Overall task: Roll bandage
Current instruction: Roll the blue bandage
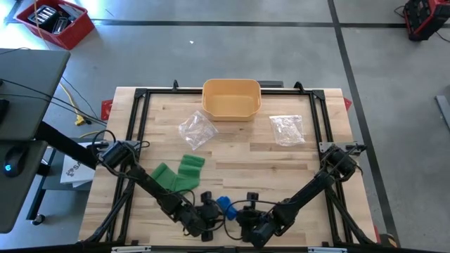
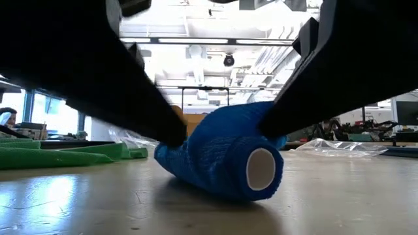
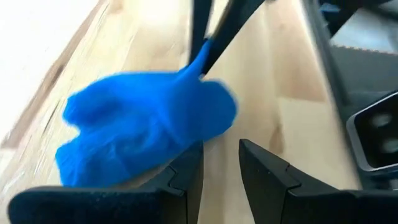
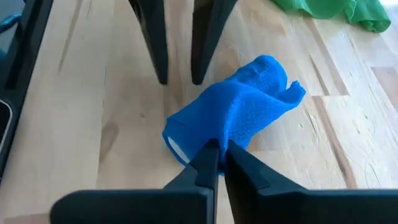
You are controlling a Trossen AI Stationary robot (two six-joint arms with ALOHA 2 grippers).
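A blue bandage (image 1: pixel 225 205), loosely rolled on a white core (image 2: pixel 261 168), lies on its side on the wooden table near the front edge. My right gripper (image 4: pixel 219 150) is shut on the roll's outer wrap. My left gripper (image 3: pixel 221 146) stands open at the roll's other side, nothing between its fingers; its tips (image 4: pixel 198 79) are held above the table close beside the roll. The bandage's far end (image 4: pixel 273 74) is crumpled and open. My right gripper pinches a raised fold of the bandage's outer layer (image 4: pixel 221 135) between its two fingertips, near the core end. The fingers slant down from the table's near right. The roll lies on the table. My left gripper: one finger (image 3: pixel 186 171) stands hard against the roll; whether it touches I cannot tell.
Green bandages (image 1: pixel 179 172) lie on the table behind and left of the roll. A yellow bin (image 1: pixel 231 98) stands at the far middle, with two clear plastic bags (image 1: pixel 197 130) (image 1: pixel 287 128) either side of it. A black frame (image 1: pixel 140 95) borders the table.
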